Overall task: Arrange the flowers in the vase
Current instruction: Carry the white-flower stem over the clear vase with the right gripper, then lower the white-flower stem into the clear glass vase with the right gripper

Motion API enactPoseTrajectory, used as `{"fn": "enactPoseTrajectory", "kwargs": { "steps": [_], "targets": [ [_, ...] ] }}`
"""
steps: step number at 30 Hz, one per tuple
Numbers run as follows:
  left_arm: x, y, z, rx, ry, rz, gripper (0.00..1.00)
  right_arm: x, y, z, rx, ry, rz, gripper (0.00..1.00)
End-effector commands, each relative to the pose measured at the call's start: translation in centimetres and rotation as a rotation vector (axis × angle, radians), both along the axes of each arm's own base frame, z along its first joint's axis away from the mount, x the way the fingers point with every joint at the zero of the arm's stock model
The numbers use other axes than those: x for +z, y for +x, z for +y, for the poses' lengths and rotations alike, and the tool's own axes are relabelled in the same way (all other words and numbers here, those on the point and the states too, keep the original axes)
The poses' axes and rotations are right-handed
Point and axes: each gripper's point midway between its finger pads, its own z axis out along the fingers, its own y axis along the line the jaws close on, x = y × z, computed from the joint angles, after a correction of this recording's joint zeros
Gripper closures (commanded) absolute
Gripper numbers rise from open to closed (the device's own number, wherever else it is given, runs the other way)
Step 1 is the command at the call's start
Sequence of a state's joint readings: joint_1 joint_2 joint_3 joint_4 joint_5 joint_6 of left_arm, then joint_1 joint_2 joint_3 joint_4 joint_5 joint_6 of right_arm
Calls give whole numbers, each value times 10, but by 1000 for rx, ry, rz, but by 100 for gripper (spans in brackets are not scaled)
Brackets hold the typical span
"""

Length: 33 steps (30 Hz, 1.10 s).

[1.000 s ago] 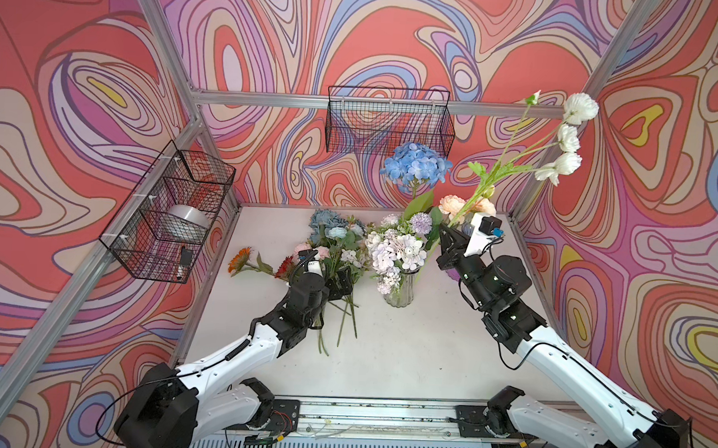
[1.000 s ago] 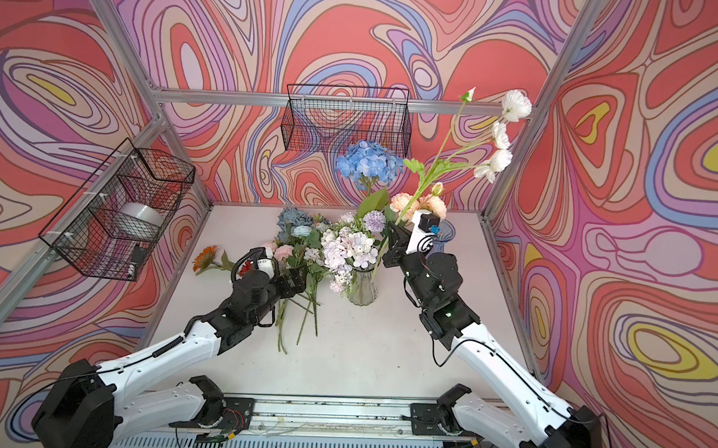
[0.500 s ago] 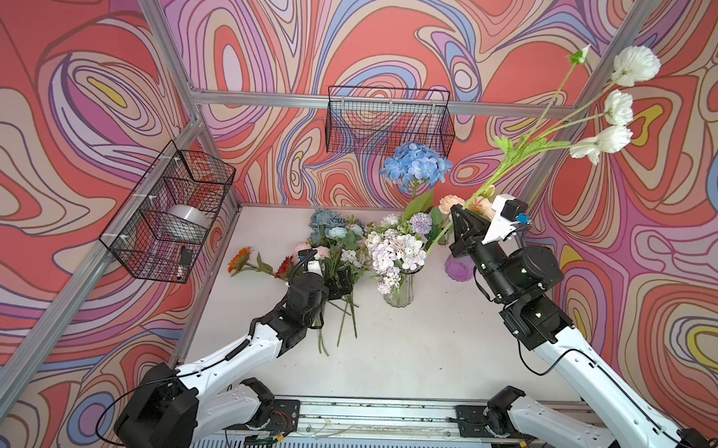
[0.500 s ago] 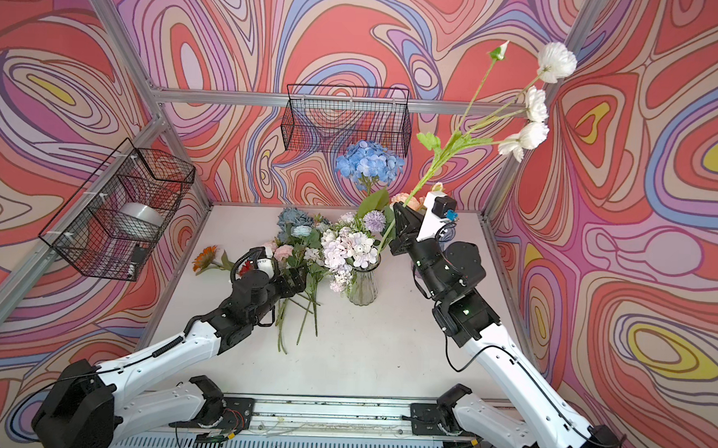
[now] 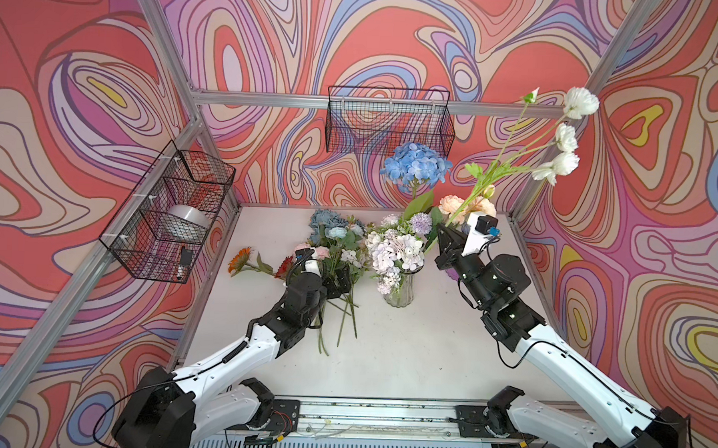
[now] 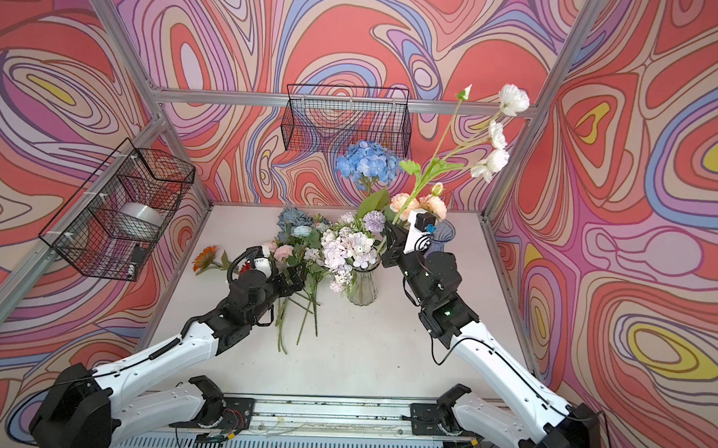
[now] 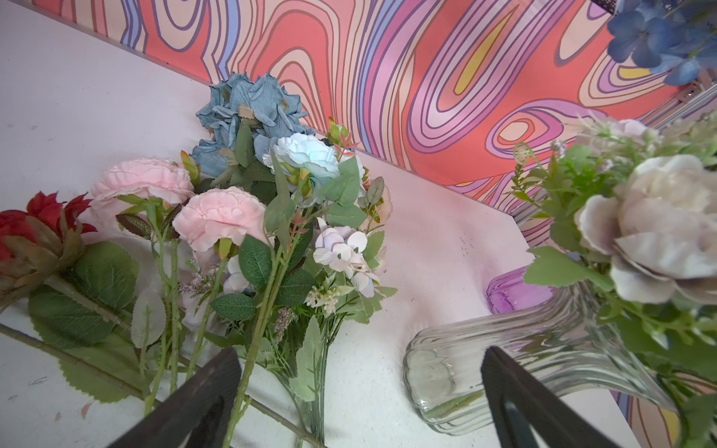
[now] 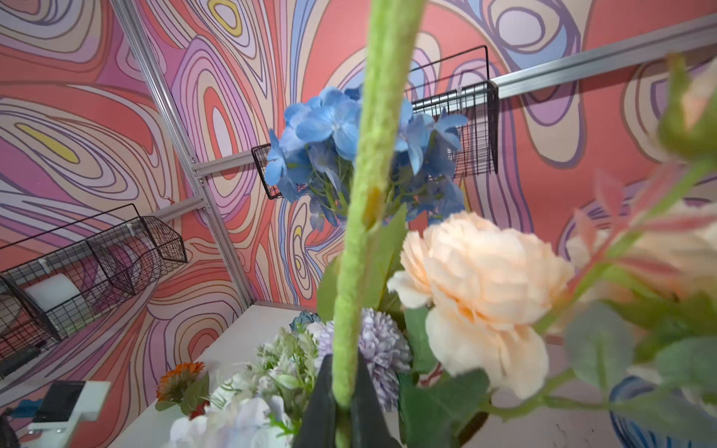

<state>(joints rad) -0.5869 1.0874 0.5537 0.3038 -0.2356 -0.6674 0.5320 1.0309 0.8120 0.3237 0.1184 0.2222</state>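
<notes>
**Right pincer gripping a white sprig beside the vase**

The right pincer (image 5: pixel 447 236) is clenched on the green stem of a white-flowered sprig (image 5: pixel 493 169). The sprig slants upward and away from the glass vase (image 5: pixel 399 291). The grip lies just beside the vase's bouquet, near its upper blooms. The vase stands upright on the bench (image 5: pixel 405 360) and carries a blue hydrangea (image 5: pixel 416 166) above paler blooms. The left pincer (image 7: pixel 361 364) is released, its fingers spread over the stems of the loose flowers (image 5: pixel 335 240), which lie on the bench on the vase's opposite side.
</notes>
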Motion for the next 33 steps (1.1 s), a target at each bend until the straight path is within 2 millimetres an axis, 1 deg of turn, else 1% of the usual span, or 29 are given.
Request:
{"fn": "enactPoseTrajectory", "kwargs": {
  "steps": [1,5,8,9,11,12,14,17,19,21,23,24,26,28,29,32,33],
  "targets": [
    [5,1,5,24,-26,-16,0,-19,5,1,-6,37,43,100],
    [7,2,8,34,-21,-21,0,-60,15,10,5,-31,170,100],
    [5,3,17,55,-41,-10,0,-92,22,14,2,-91,250,100],
    [5,3,20,60,-55,-6,0,-100,24,15,4,-106,268,100],
    [6,5,31,86,-103,0,0,-115,27,18,11,-131,308,100],
    [-7,2,40,103,-107,27,0,-121,28,19,12,-142,322,100],
    [-13,1,55,140,-132,47,0,-129,29,21,18,-163,345,100],
    [-17,-2,77,197,-143,66,0,-132,30,22,21,-181,356,100],
    [-22,-4,91,240,-135,88,0,-129,29,22,23,-186,351,100],
    [-31,-7,106,295,-127,123,0,-123,27,21,27,-189,345,96],
    [-41,-11,121,355,-117,164,0,-115,24,21,36,-203,338,87],
    [-46,-13,128,387,-116,185,0,-112,22,20,40,-211,339,81],
    [-56,-17,137,429,-110,225,0,-106,17,19,47,-238,344,63],
    [-65,-20,139,444,-102,255,0,-98,13,15,43,-260,344,49],
    [-69,-21,140,449,-97,270,0,-94,10,11,32,-270,345,44],
    [-80,-24,142,465,-79,316,0,-81,4,-1,-8,-289,336,34],
    [-84,-25,143,473,-74,330,0,-76,2,-5,-23,-292,327,30]
  ]
}}
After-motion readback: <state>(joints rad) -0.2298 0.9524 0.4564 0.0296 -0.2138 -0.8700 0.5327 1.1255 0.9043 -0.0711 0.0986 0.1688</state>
